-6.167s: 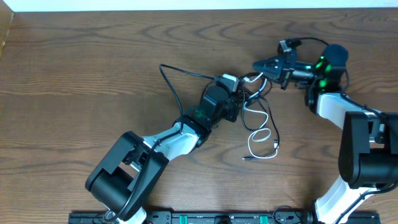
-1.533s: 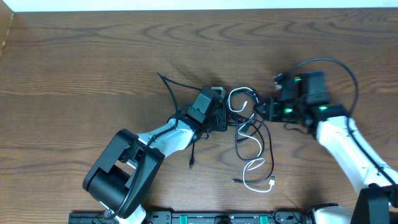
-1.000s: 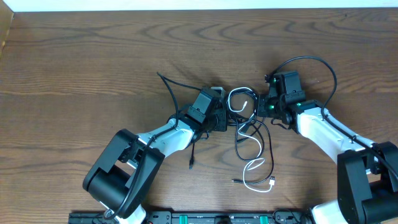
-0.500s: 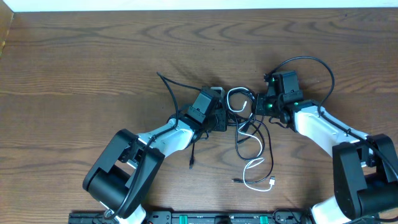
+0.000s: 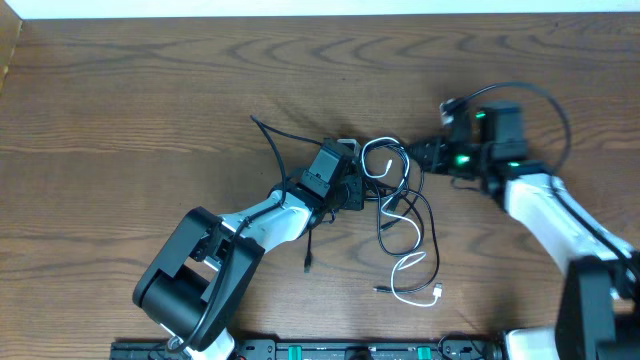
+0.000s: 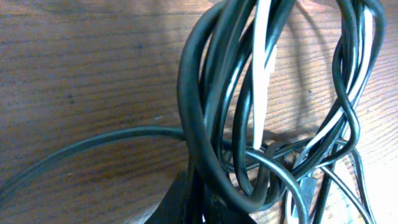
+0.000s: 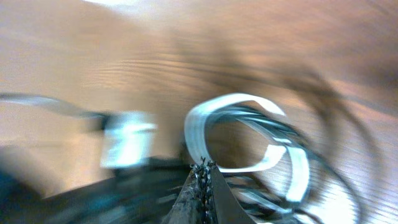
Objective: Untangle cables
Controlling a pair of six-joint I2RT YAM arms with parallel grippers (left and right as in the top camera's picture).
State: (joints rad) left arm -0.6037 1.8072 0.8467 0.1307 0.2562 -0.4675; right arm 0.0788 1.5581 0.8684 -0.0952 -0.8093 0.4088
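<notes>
The cables lie tangled mid-table: a white loop with black loops round it. The white plug end trails toward the front, and one black strand runs off to the lower left. My left gripper is shut on black strands at the bundle's left side. In the left wrist view the black and white cables fill the frame above that gripper. My right gripper is shut at the bundle's right edge. Its wrist view is blurred, with the right gripper closed at the white loop; whether a strand is pinched is hidden.
Both arm bases and a black rail line the front edge. The right arm's thick black wire arcs above its wrist. A black cable end lies beside the left forearm. Bare wood surrounds the bundle.
The right gripper closed at the bundle's right edge, then shifted right and slightly up in the last half second. The left gripper and its hold moved lower, then stayed still.
</notes>
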